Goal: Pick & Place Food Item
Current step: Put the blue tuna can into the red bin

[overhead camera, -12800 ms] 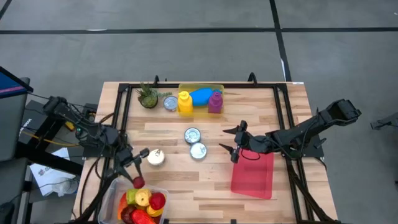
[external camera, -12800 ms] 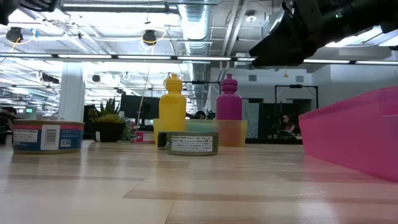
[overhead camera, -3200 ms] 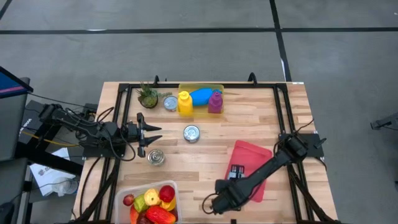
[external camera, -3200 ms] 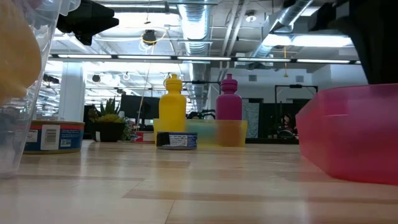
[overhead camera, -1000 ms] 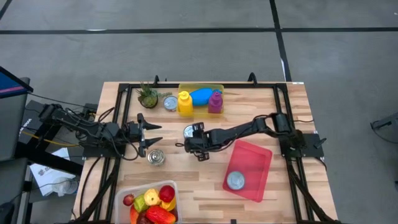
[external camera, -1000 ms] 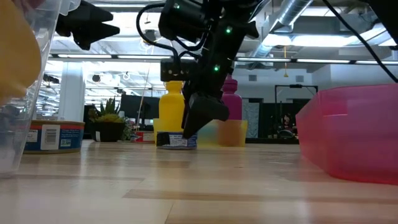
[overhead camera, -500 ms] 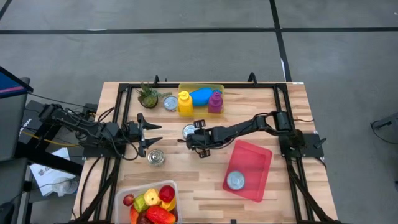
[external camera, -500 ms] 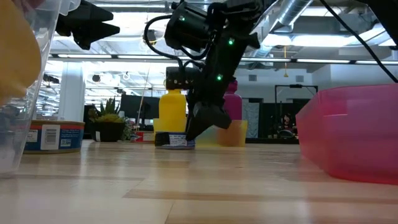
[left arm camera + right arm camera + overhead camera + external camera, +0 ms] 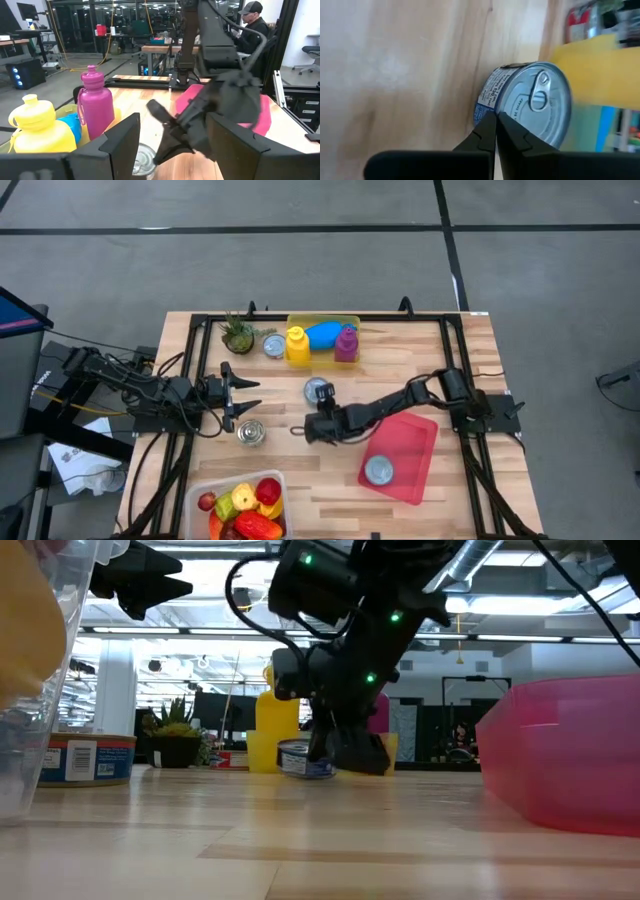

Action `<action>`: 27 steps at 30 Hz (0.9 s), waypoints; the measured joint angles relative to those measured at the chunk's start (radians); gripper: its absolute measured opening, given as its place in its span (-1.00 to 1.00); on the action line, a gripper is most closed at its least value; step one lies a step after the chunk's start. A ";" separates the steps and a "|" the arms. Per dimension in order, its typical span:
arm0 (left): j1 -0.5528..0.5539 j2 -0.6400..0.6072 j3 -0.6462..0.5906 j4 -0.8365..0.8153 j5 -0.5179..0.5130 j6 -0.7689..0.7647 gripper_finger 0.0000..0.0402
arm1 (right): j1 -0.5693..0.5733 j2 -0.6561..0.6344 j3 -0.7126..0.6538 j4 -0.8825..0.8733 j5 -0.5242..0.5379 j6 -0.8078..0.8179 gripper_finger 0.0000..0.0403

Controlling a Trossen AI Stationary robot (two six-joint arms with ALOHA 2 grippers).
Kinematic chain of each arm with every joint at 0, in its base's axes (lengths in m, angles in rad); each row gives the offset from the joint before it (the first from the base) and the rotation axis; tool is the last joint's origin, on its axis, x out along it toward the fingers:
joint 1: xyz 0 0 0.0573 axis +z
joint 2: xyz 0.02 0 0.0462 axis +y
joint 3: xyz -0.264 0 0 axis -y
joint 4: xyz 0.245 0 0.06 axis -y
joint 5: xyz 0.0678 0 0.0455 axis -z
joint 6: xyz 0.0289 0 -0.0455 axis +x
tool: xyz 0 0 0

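High view — four cans (image 9: 319, 389).

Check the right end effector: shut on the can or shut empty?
Shut on the can. In the right wrist view the right end effector has fingers pressed together, and the can sits at the tips, tilted and gripped by its rim.

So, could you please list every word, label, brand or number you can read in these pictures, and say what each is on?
No text here can be read.
The can by the right gripper has small print on its side label, too blurred to read.
The can at the low view's left edge has a barcode and print, too small to read.
The bottles show no lettering.
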 joint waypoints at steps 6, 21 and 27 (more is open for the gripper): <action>0.000 0.000 0.000 0.000 0.000 0.000 0.09 | 0.075 0.000 0.001 0.002 0.141 0.039 -1.00; 0.000 0.000 0.000 -0.011 0.000 0.000 0.09 | 0.221 -0.010 0.298 -0.583 0.136 0.396 -1.00; 0.000 0.000 -0.001 -0.023 0.000 0.000 0.09 | 0.307 -0.010 0.441 -0.815 0.016 0.587 -1.00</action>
